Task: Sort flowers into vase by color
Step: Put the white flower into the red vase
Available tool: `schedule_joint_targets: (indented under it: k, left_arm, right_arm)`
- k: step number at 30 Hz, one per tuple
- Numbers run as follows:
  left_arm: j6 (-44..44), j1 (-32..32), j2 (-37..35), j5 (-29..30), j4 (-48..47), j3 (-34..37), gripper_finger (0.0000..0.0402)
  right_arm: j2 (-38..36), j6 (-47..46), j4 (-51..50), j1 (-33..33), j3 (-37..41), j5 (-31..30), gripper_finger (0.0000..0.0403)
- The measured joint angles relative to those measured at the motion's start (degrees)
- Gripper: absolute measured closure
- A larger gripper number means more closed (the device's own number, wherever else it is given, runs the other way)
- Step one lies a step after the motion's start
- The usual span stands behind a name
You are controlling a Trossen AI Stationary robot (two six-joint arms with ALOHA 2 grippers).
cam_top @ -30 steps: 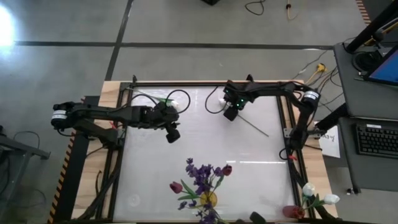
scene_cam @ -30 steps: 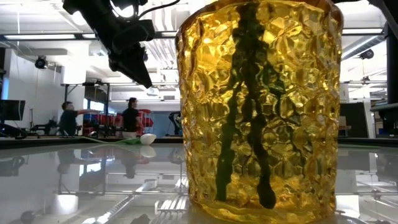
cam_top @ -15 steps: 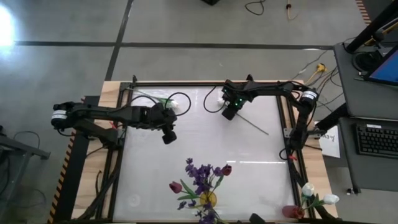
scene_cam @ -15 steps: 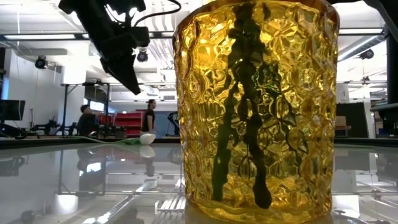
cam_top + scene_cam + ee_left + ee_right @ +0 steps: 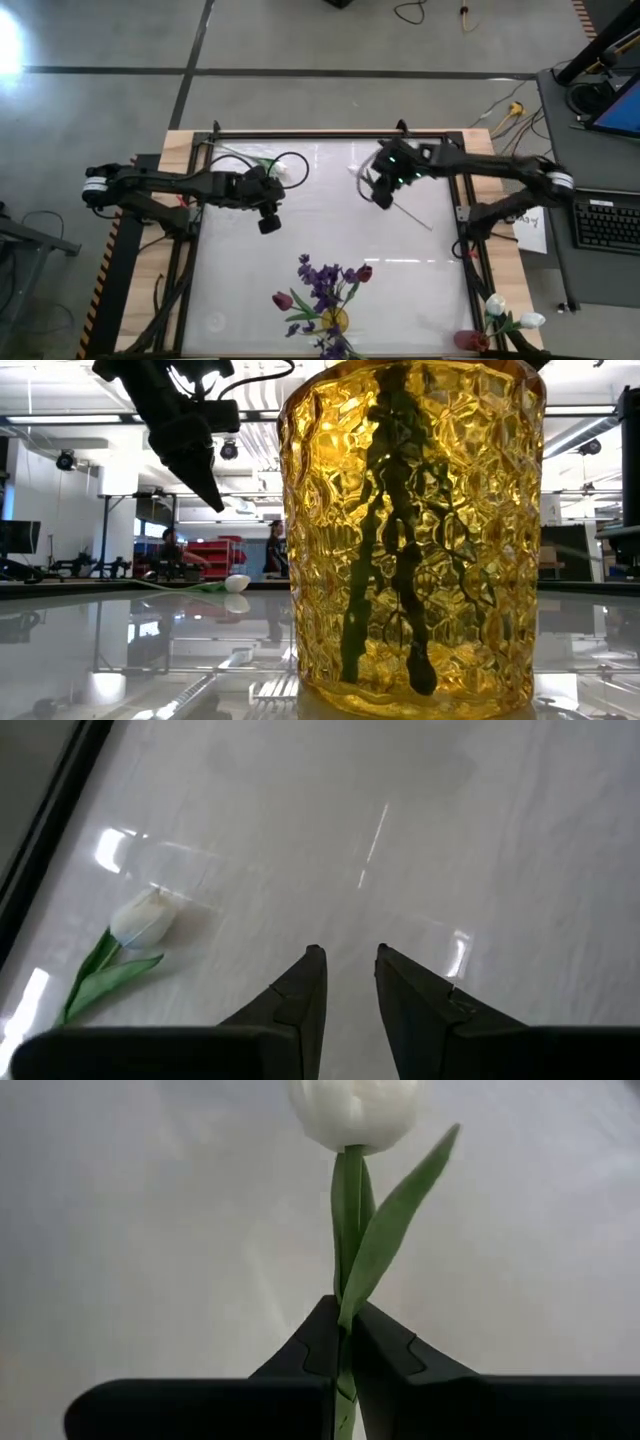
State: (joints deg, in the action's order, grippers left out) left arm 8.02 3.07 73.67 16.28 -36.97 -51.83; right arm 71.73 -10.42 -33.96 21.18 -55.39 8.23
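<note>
White tulip [image 5: 355,1110] is clamped in the right gripper [image 5: 344,1342], fingers pinched tight on the green stem just below the bud, with one long leaf sticking out to the side. From the high view that right gripper [image 5: 383,190] sits over the far middle of the table [image 5: 300,240], and the thin stem trails out from it toward the right edge

The left gripper [image 5: 267,218] hovers over the far left part of the table, holding nothing. In its wrist view the fingers [image 5: 300,995] stand slightly apart with only a narrow gap between them and bare tabletop under them. Another white tulip [image 5: 143,917] lies flat on the table just beside that gripper, near the far left edge, leaf and stem pointing back toward the frame [image 5: 287,171]

At the near edge in the middle stands the amber glass vase [image 5: 412,530], bumpy textured glass, dark stems showing through it. From above it already holds the purple blossom sprigs [image 5: 322,280] plus two dark red tulips [image 5: 284,299], one on each side of the purple

Off the near right corner there's a second bunch, white tulips [image 5: 510,314], next to something red I can't make out

In the low view the left arm comes down from the top left, and two people [image 5: 175,550] are standing way back in the room behind the table
</note>
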Motion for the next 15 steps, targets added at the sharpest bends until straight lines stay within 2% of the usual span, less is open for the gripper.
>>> schedule_joint_targets:
  k: [3, 9, 15]
  left_arm:
    - [0.07, 0.0, 0.0, -1.81, 0.04, 0.02, 0.0325]
    - [3.02, -0.38, 0.0, -9.77, 0.2, 0.01, 0.0325]
    - [7.24, -2.56, 0.04, -9.93, 2.64, 0.0, 0.0325]
  right_arm:
    - [-7.98, -4.37, 3.75, -6.26, 1.84, 1.62, 0.039]
    - [-21.6, -13.36, 11.3, -16.51, 2.32, 5.58, 0.039]
    - [-31.31, -16.34, 16.73, -24.71, 4.25, 9.43, 0.039]
